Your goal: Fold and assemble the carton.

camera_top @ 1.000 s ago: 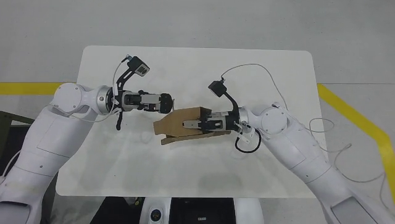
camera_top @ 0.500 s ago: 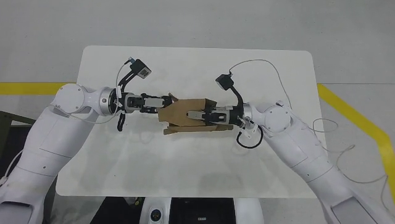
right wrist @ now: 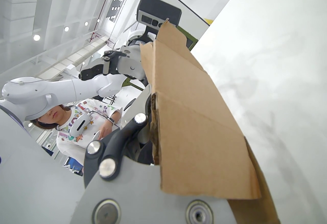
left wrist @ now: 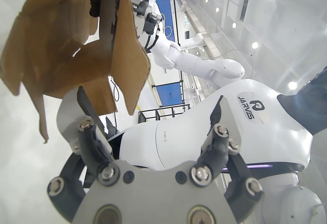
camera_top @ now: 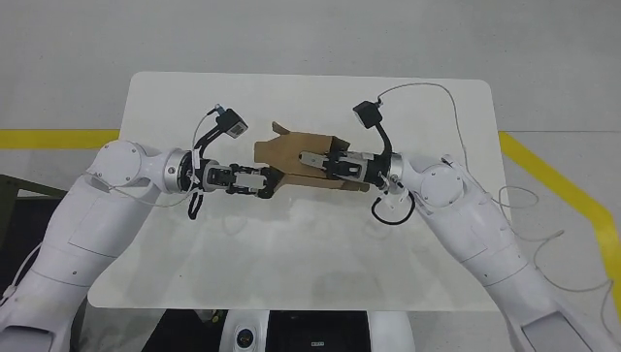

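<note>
At the centre of the top view, above the table, the carton hangs pinched by one wall in the right gripper — the left gripper, jaws spread beside the left-end flaps, should probably press one flap squarely inward while the right braces.

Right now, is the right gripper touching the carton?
Touching. In the left wrist view, a dark finger of the right gripper lies flat against an inner wall of the carton.
</note>
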Controlling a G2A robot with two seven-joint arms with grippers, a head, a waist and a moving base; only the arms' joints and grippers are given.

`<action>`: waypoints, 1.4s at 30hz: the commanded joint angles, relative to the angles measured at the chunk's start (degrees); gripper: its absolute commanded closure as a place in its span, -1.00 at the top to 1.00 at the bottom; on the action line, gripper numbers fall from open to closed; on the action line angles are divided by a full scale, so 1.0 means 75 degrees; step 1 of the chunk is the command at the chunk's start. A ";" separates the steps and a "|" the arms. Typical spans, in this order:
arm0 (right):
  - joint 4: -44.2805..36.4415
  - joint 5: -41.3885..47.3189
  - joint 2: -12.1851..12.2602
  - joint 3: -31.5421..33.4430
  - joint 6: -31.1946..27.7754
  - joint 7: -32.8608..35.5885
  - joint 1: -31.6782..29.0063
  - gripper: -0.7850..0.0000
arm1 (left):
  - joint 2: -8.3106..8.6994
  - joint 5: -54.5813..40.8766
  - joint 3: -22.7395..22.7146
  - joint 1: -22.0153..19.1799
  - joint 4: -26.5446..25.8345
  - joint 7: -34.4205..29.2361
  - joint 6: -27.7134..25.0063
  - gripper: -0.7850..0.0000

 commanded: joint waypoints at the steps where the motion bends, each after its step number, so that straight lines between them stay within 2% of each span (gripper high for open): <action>1: -0.0037 -0.0069 -0.0009 0.0015 -0.0008 -0.0083 -0.0008 -1.00 | -0.0003 0.0019 -0.0011 0.0047 -0.0060 -0.0017 0.0038 1.00; 9: -0.0134 -0.0187 -0.0117 -0.0154 -0.0058 -0.0330 0.0028 -1.00 | -0.0059 0.0065 0.0056 0.0173 -0.0252 -0.0031 0.0129 1.00; 26: 0.0099 -0.0101 -0.0334 -0.0494 -0.0168 -0.0320 0.0129 -1.00 | -0.0140 0.0204 -0.0095 0.0137 -0.0150 -0.0040 0.0171 1.00; 34: 0.0102 -0.0180 -0.0194 0.0078 -0.0163 -0.0200 -0.0113 -1.00 | -0.0124 0.0327 -0.0355 0.0153 0.0045 -0.0069 0.0164 1.00; 42: -0.0184 0.0125 0.0051 0.0785 -0.0067 0.0286 -0.0804 -1.00 | -0.0054 0.0685 -0.0814 0.0164 0.0366 0.0020 0.0073 1.00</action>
